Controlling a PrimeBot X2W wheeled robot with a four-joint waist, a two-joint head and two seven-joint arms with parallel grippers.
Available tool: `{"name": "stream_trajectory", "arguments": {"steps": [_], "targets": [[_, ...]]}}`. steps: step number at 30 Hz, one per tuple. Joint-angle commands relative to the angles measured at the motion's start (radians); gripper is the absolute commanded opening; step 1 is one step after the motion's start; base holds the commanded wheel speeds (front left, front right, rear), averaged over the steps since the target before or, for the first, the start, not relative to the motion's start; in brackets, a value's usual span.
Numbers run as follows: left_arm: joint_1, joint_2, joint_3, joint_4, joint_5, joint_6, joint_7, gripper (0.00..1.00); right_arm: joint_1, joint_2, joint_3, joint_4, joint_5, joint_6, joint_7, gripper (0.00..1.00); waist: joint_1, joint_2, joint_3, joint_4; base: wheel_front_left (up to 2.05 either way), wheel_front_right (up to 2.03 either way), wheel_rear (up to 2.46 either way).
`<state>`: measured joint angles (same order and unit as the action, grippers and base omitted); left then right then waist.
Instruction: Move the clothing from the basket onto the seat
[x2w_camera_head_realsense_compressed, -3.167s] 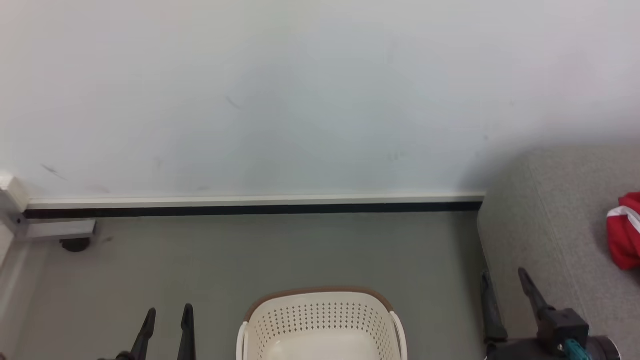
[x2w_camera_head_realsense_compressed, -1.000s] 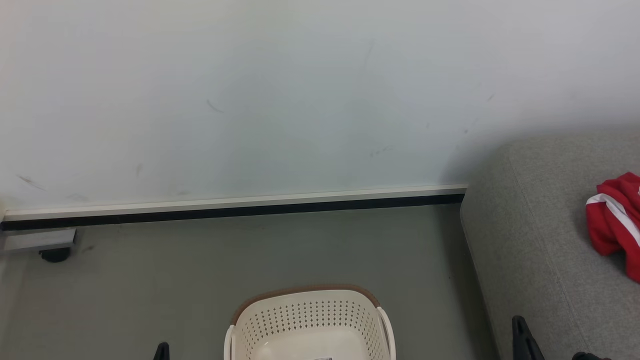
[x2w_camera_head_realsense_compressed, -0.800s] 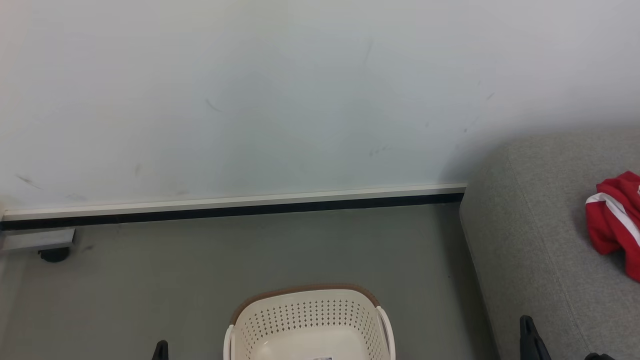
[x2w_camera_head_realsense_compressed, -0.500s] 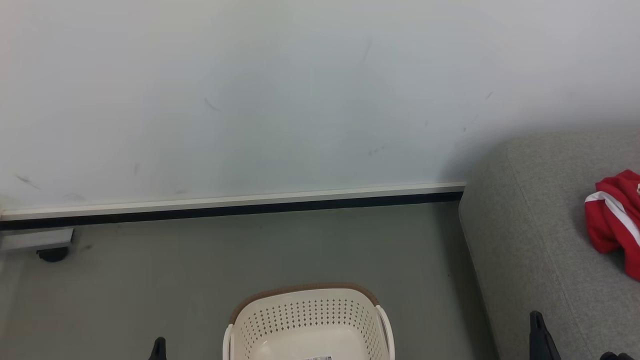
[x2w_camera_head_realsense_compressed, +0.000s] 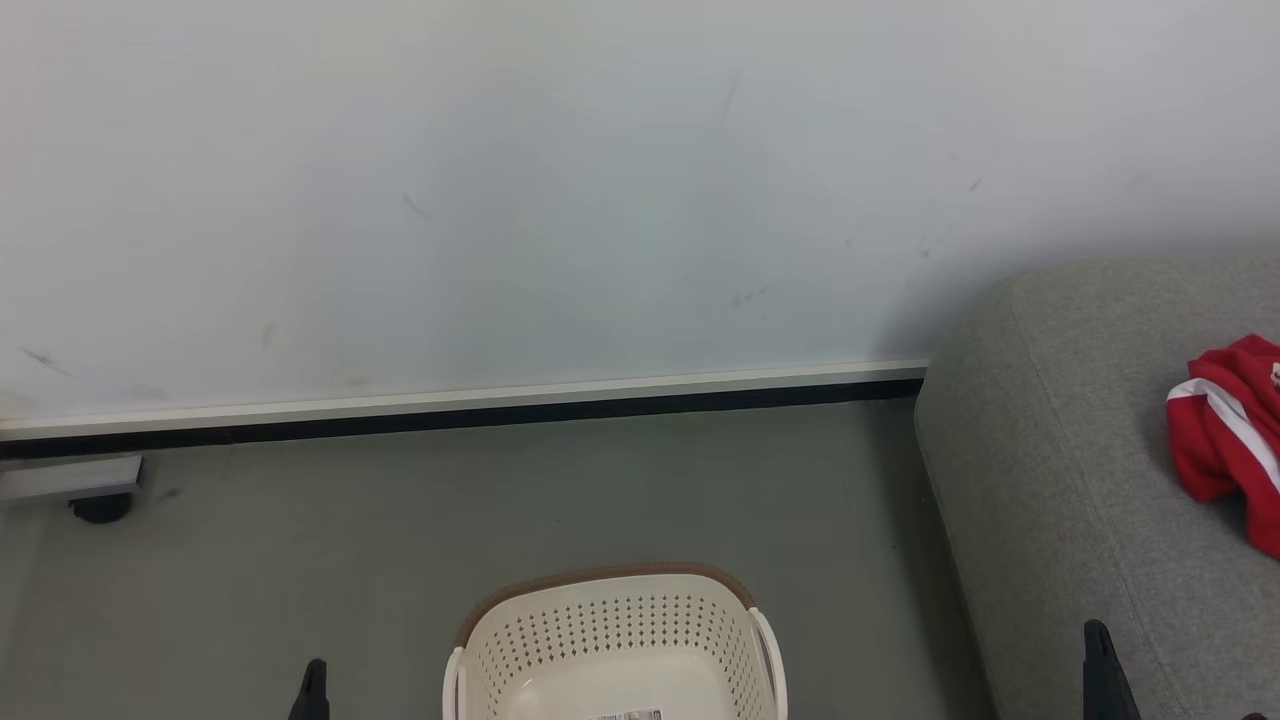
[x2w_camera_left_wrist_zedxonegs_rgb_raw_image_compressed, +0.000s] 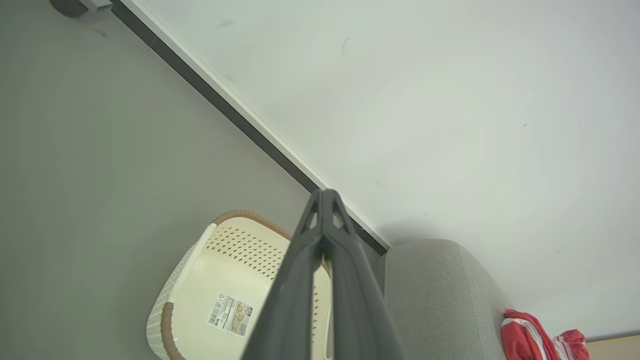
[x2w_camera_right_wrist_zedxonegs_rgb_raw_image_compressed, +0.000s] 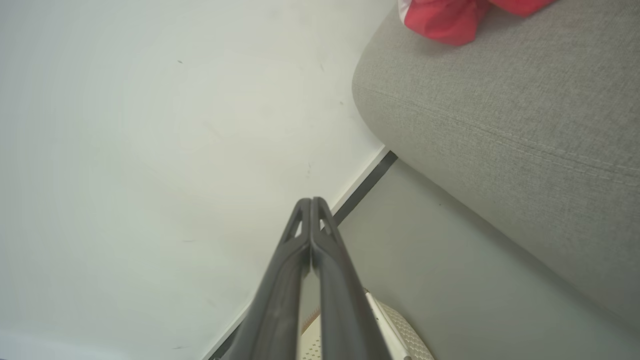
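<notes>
The red clothing (x2w_camera_head_realsense_compressed: 1228, 440) with white stripes lies on the grey seat (x2w_camera_head_realsense_compressed: 1060, 480) at the right edge; it also shows as the clothing (x2w_camera_left_wrist_zedxonegs_rgb_raw_image_compressed: 535, 337) and the clothing (x2w_camera_right_wrist_zedxonegs_rgb_raw_image_compressed: 450, 17) in the wrist views. The cream basket (x2w_camera_head_realsense_compressed: 615, 645) stands on the floor at bottom centre, holding nothing but a label sticker (x2w_camera_left_wrist_zedxonegs_rgb_raw_image_compressed: 230, 315). My left gripper (x2w_camera_left_wrist_zedxonegs_rgb_raw_image_compressed: 324, 196) is shut with nothing in it, out to the left of the basket; its tip (x2w_camera_head_realsense_compressed: 314, 690) shows at the bottom. My right gripper (x2w_camera_right_wrist_zedxonegs_rgb_raw_image_compressed: 311, 204) is shut on nothing, its tip (x2w_camera_head_realsense_compressed: 1098, 670) beside the seat's front.
A white wall (x2w_camera_head_realsense_compressed: 560, 190) with a dark skirting strip (x2w_camera_head_realsense_compressed: 480, 418) runs behind the grey floor (x2w_camera_head_realsense_compressed: 400, 540). A grey foot with a black caster (x2w_camera_head_realsense_compressed: 95, 500) stands at the far left by the wall.
Both grippers have sunk towards the bottom of the head view and closed since 3.2 s ago; the right tip drifted right. The camera has shifted slightly. Clothing and basket stay put.
</notes>
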<state>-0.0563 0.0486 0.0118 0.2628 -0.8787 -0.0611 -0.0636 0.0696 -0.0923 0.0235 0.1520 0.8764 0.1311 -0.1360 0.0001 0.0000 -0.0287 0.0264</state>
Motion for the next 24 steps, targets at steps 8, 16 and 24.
{"name": "stream_trajectory", "arguments": {"steps": [8,16,24], "targets": [[-0.035,0.002,0.006,-0.002,-0.111,-0.014,0.027,0.0,-0.025,-0.015,-0.016,-0.016,0.125,0.0,0.021,0.0,0.0,0.0,0.003,-0.003,0.0,0.0,0.0],[-0.043,0.002,0.009,0.002,-0.201,-0.023,0.052,0.0,-0.027,-0.018,-0.029,-0.019,0.228,0.0,0.039,0.0,-0.0001,0.0,0.006,-0.005,0.0,0.0,0.0],[-0.054,0.002,0.012,0.005,-0.287,-0.03,0.074,0.0,-0.031,-0.022,-0.042,-0.022,0.321,0.0,0.055,0.0,-0.0001,0.0,0.009,-0.008,0.0,0.0,0.0]]}}
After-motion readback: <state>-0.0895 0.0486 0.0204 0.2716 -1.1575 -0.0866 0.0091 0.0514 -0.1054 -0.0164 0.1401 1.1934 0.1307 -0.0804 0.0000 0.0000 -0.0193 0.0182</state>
